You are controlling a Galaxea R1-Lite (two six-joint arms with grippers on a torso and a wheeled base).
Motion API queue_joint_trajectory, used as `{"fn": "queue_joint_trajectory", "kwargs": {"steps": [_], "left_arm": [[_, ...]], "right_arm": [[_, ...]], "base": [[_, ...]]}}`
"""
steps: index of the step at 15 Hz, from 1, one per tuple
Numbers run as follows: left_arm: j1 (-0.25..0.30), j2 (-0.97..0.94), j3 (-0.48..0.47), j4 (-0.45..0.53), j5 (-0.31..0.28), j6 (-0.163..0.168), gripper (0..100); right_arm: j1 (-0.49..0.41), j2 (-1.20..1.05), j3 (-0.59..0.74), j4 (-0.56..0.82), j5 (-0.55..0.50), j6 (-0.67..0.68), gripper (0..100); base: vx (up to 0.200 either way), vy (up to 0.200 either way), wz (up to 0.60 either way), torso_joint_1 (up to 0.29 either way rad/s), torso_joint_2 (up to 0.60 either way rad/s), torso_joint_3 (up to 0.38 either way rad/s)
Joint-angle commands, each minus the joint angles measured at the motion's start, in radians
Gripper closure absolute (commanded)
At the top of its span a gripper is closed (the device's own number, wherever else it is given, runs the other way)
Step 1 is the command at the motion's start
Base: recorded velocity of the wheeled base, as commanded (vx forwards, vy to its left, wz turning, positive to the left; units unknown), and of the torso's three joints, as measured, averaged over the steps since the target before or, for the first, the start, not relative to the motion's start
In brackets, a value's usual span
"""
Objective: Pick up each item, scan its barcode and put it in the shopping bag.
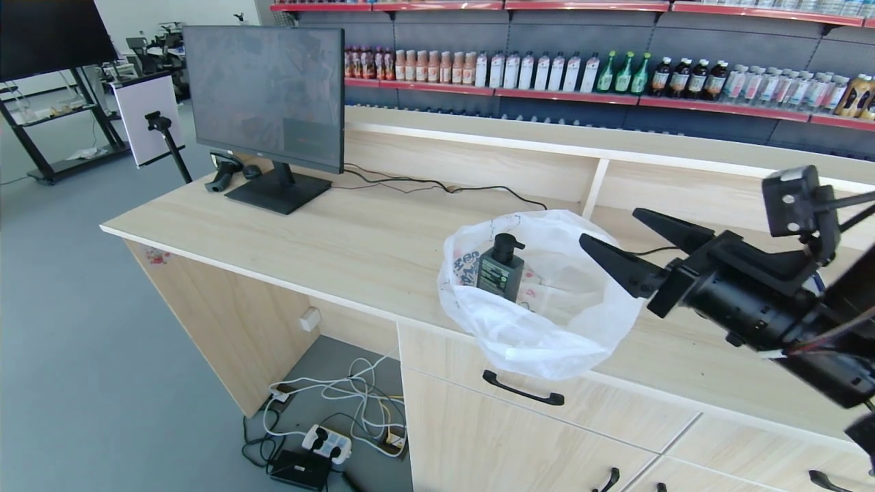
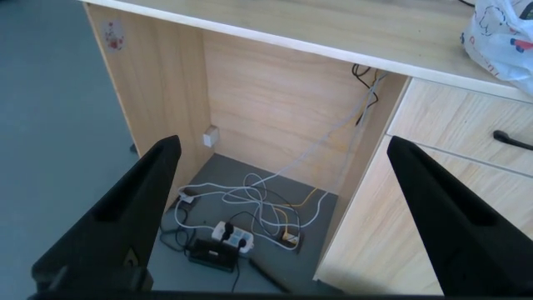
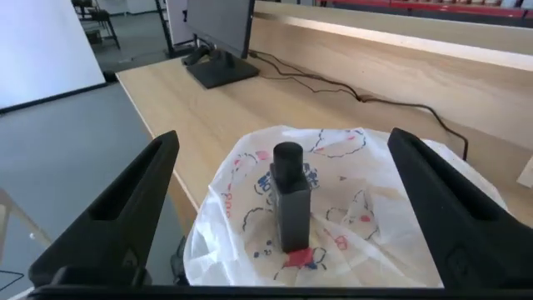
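Low in front of the bench (image 1: 342, 239), the left hand (image 2: 283, 143) hangs spread wide and empty, facing a power strip (image 2: 231, 237) on the floor. At the bench's front edge the white shopping bag (image 1: 547, 328) holds an upright dark pump bottle (image 1: 501, 270). The right hand (image 1: 610, 227) hovers just beside the bag, also spread and empty. Farther back stand a monitor (image 1: 266, 96) and a scanner (image 1: 222, 174), then shelves of bottles (image 1: 581, 72).
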Motion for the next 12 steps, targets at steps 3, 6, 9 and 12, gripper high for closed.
{"fn": "queue_joint_trajectory", "kwargs": {"steps": [3,6,9,12], "left_arm": [[-0.001,0.0,0.0,0.0,0.001,0.0,0],[-0.001,0.0,0.0,0.0,0.001,0.0,0],[-0.001,0.0,0.0,0.0,0.001,0.0,0],[0.001,0.0,0.0,0.0,0.001,0.0,0]], "right_arm": [[0.016,-0.194,0.101,0.005,-0.018,-0.033,0],[0.014,-0.197,0.12,0.005,-0.018,-0.07,0],[0.014,-0.197,0.118,0.005,-0.019,-0.073,0],[0.013,-0.194,0.12,0.005,-0.019,-0.068,0]], "base": [[0.0,0.0,0.0,0.0,0.0,0.0],[0.0,0.0,-0.6,0.002,0.0,0.007],[0.0,0.0,-0.6,-0.001,0.0,0.004],[0.0,0.0,-0.6,0.002,0.0,-0.001]]}}
